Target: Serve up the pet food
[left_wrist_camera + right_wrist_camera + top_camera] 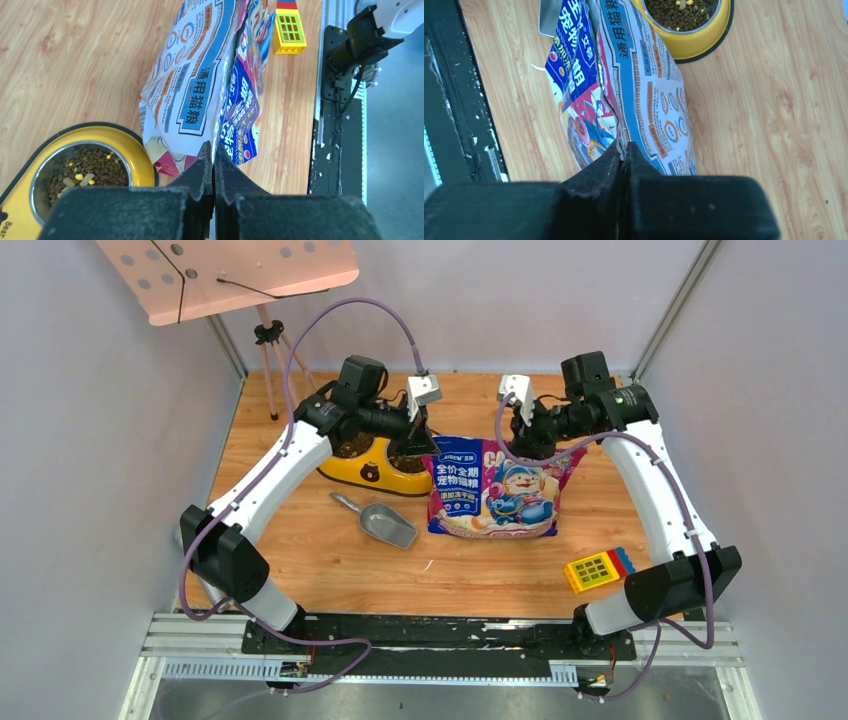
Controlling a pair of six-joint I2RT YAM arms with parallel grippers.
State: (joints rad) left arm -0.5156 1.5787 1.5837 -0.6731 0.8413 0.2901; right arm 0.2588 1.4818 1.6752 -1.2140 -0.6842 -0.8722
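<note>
Left tool is pressed shut at the cat-food bag's edge. The right tool looks narrow at the bag's opposite edge; I cannot tell whether it grips. Pet food lies in the yellow feeder, just beside the left tool.

The top view looks down from above and behind onto the whole bench. The wrist views peer closely past the left hand and right hand from opposite sides. All three share the cat food bag and yellow feeder.
</note>
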